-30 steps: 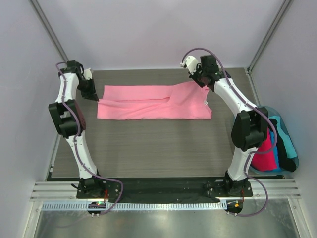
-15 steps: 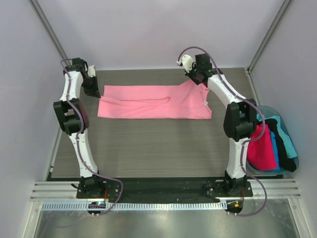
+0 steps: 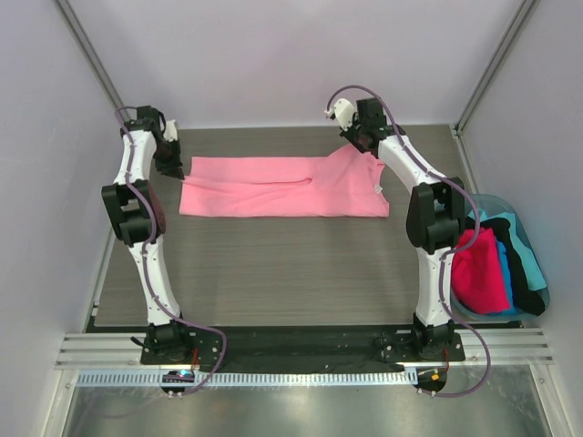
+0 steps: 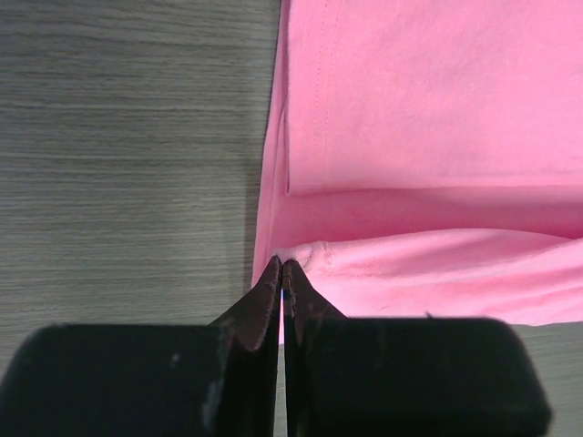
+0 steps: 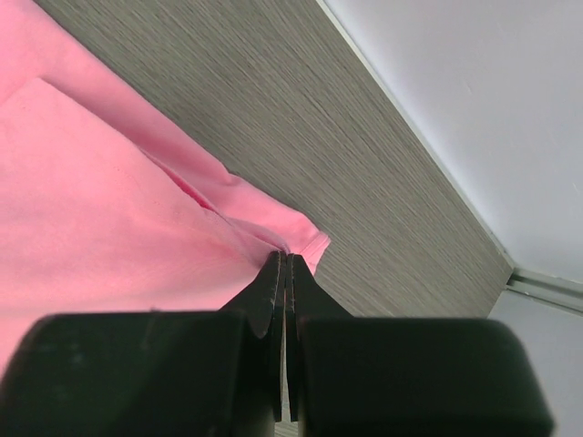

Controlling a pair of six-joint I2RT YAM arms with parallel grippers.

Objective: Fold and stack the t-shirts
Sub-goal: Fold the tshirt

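— Grey wood-grain tabletop point(image 3: 273, 264), pale walls point(image 3: 291, 55) on three sides. What sits closest to the arm bases?

— Bare wood in the near part. Off the near right corner, beside the right arm, stands a light-blue plastic tub point(image 3: 539, 278) stuffed with crumpled cloth: a hot pink shirt point(image 3: 475, 273), a teal shirt point(image 3: 500, 266) and a black shirt point(image 3: 512, 246), bunched together and spilling over its rim.

— And further in?

— A light pink cloth t-shirt point(image 3: 273, 187) lies across the far half of the table as a long flat band running left to right, with a small white neck tag point(image 3: 377, 188) near its right end. A loose fold runs along its middle.

— The left gripper point(image 4: 282, 266)?

— At the band's left end, low over the wood. Its black jaws are pressed together, pinching the pink edge at a corner fold.

— The right gripper point(image 5: 284, 259)?

— At the far right corner of the shirt, near the back wall. Its jaws are likewise closed tight on a pink fold, and the cloth rises slightly toward them.
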